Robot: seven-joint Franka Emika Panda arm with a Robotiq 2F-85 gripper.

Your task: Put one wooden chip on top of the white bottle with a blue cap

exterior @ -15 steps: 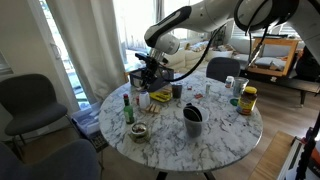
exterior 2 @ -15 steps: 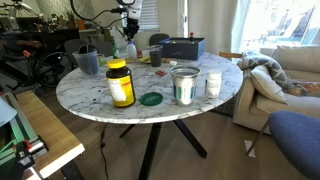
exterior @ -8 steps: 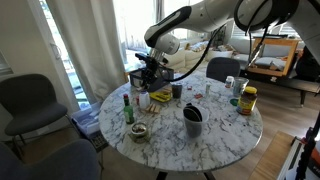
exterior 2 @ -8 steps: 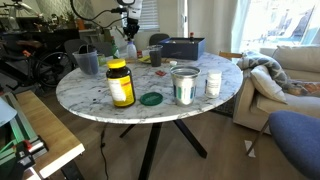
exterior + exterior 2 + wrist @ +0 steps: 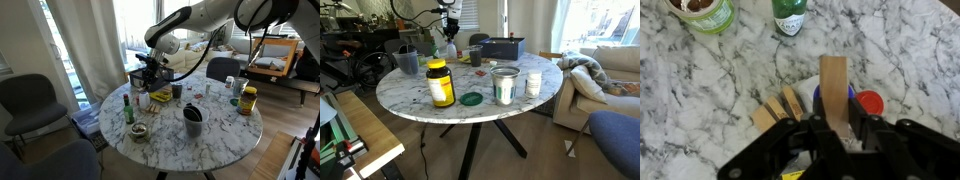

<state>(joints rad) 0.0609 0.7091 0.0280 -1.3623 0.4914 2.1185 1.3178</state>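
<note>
In the wrist view my gripper (image 5: 836,128) is shut on a wooden chip (image 5: 834,80), held upright between the fingers. The chip is directly over the blue cap (image 5: 818,98) of the white bottle; I cannot tell whether it touches the cap. The bottle's body is hidden under the gripper. Several more wooden chips (image 5: 776,108) lie on the marble to the left of the cap. In both exterior views the gripper (image 5: 150,76) (image 5: 448,27) hangs low over the table's far side, above the bottle (image 5: 143,99).
A red cap (image 5: 871,103) sits right beside the blue one. A green bottle (image 5: 790,14) (image 5: 127,108) and a jar (image 5: 706,12) stand nearby. A black cup (image 5: 192,121), a yellow-labelled jar (image 5: 440,84), a glass jar (image 5: 504,86) and a dark blue box (image 5: 503,47) stand on the round marble table (image 5: 410,100).
</note>
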